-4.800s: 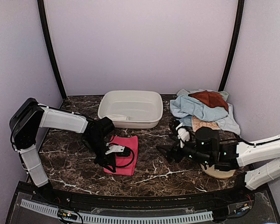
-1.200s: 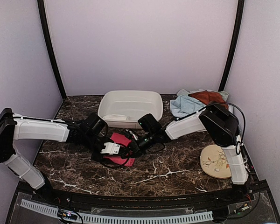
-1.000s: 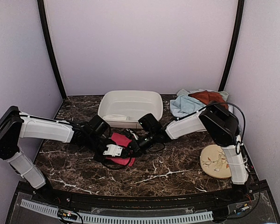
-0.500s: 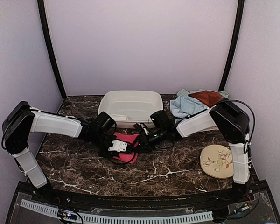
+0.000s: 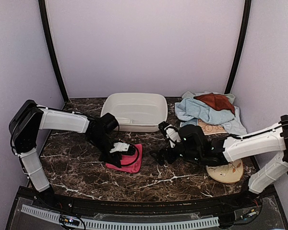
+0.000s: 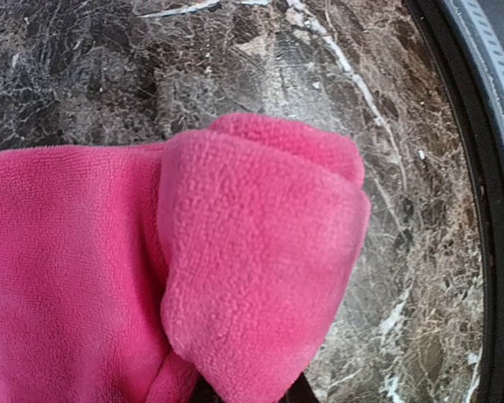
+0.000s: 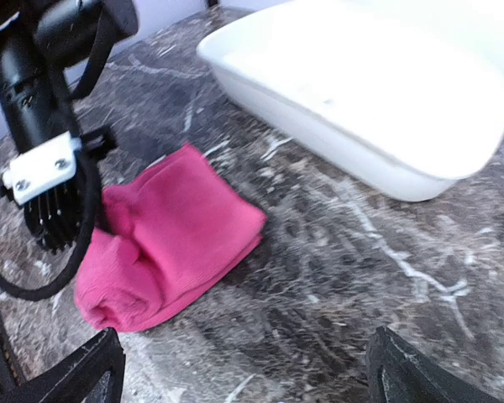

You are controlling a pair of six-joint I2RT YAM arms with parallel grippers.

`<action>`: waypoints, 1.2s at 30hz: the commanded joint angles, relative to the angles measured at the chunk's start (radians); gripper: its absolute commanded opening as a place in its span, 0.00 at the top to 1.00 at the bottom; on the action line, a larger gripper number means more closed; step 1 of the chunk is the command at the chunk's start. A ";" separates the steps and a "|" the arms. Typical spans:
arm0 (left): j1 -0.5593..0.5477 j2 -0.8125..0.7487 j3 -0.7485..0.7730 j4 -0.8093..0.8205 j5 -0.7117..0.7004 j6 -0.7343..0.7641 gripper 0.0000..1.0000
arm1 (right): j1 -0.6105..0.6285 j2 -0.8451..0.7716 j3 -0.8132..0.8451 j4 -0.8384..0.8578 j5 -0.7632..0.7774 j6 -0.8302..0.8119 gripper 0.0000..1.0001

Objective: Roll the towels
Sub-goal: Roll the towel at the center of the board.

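The bright pink towel (image 5: 131,158) lies on the marble in front of the basin, its near end folded over into a thick lump (image 6: 252,269). My left gripper (image 5: 116,156) is shut on that lump from the left. My right gripper (image 5: 158,157) is open and empty, low over the table just right of the pink towel (image 7: 172,235) and apart from it. The light blue towel (image 5: 201,111), the rust-brown towel (image 5: 214,101) and the patterned beige towel (image 5: 211,128) lie heaped at the back right.
The white basin (image 5: 134,103) stands at the back centre, a whitish lump (image 5: 119,120) in its near left corner. The round leaf-pattern disc (image 5: 226,173) lies at the near right, partly under my right arm. The black front rail (image 6: 479,126) runs close to the towel.
My right gripper has let go of the pink towel and drawn back to the right, now open. My left gripper still holds the folded end, and its arm has shifted right.
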 commanded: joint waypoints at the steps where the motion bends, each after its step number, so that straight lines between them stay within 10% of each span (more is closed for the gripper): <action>1: 0.010 0.081 -0.010 -0.250 0.094 -0.022 0.97 | 0.021 -0.123 -0.039 0.055 0.541 0.081 0.00; 5: 0.029 0.144 0.032 -0.303 0.115 -0.021 0.97 | 0.082 -0.202 -0.172 0.268 0.211 -0.249 0.00; 14: 0.055 0.271 0.143 -0.390 0.120 -0.044 0.97 | 0.434 0.094 0.055 0.077 0.302 -0.745 0.06; 22: 0.058 0.317 0.181 -0.420 0.085 -0.054 0.96 | 0.477 0.386 0.224 0.172 0.404 -1.100 0.17; 36: 0.098 0.244 0.149 -0.379 0.080 -0.028 0.64 | 0.311 0.567 0.371 -0.059 0.350 -0.900 0.51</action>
